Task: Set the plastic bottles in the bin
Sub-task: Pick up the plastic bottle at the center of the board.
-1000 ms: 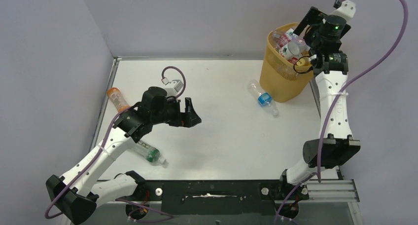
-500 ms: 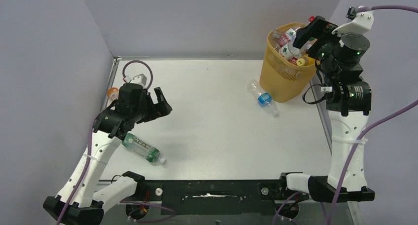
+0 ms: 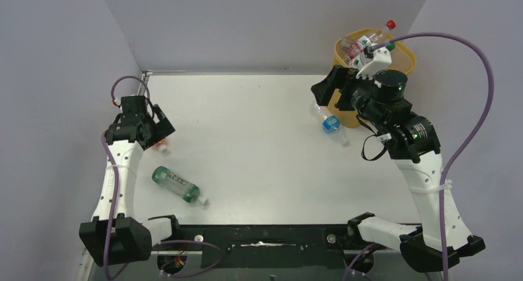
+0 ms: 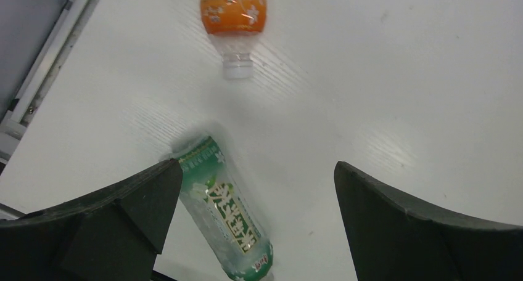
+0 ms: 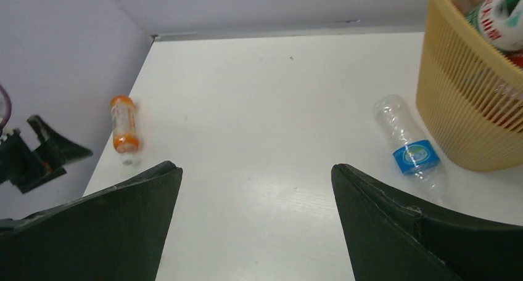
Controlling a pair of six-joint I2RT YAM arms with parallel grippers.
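Three plastic bottles lie on the white table. An orange one (image 3: 162, 147) lies at the far left, mostly under my left gripper (image 3: 157, 126); it also shows in the left wrist view (image 4: 233, 10) and the right wrist view (image 5: 123, 130). A green-labelled clear one (image 3: 179, 185) (image 4: 228, 213) lies nearer the front left. A blue-labelled clear one (image 3: 330, 124) (image 5: 410, 145) lies beside the yellow-orange bin (image 3: 407, 56) (image 5: 469, 108), which holds several bottles (image 3: 358, 45). My left gripper (image 4: 257, 167) is open and empty above the table. My right gripper (image 3: 327, 90) (image 5: 255, 167) is open and empty, in front of the bin.
Grey walls stand at the left and the back of the table (image 3: 265, 145). A metal rail (image 4: 43, 65) runs along the left edge. My right arm hides much of the bin's front. My left gripper shows at the far left of the right wrist view (image 5: 37, 151).
My left arm has swung back left to the wall, over the orange bottle. My right gripper has come off the bin's rim and down to its front left.
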